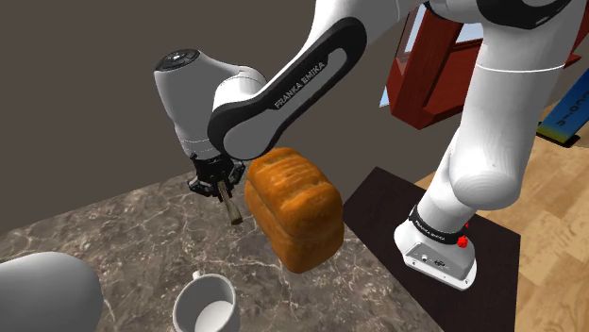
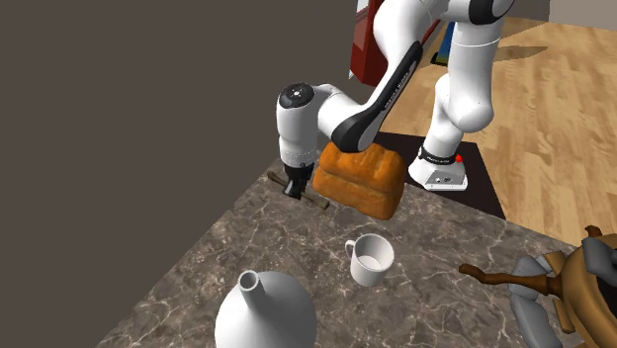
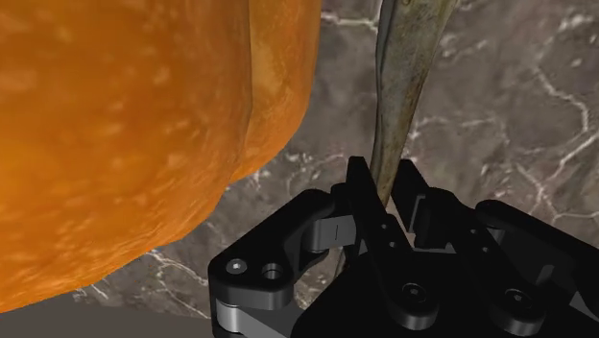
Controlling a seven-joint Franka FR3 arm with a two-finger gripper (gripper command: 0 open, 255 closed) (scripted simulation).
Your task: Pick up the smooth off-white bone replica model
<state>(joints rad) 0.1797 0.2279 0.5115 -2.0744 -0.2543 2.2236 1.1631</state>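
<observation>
The pincer (image 3: 384, 190) is pinching the slim grey-tan bone (image 3: 401, 86), seemingly off its middle, just beside the bread loaf (image 1: 294, 209), on the shoulder view's left of it, over the marble counter (image 1: 113, 231). The bone looks stiff, light and smooth, so probably slippery. A hold nearer its centre should swing less.

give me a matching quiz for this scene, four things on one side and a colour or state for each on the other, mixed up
Things:
1. bone model
2. bread loaf
3. mug
4. vase

Descriptions:
A. white, wide body with a narrow neck
B. orange-brown crust
C. clasped in the claw
D. white, upright, with a handle

Pairs: 1-C; 2-B; 3-D; 4-A
</observation>
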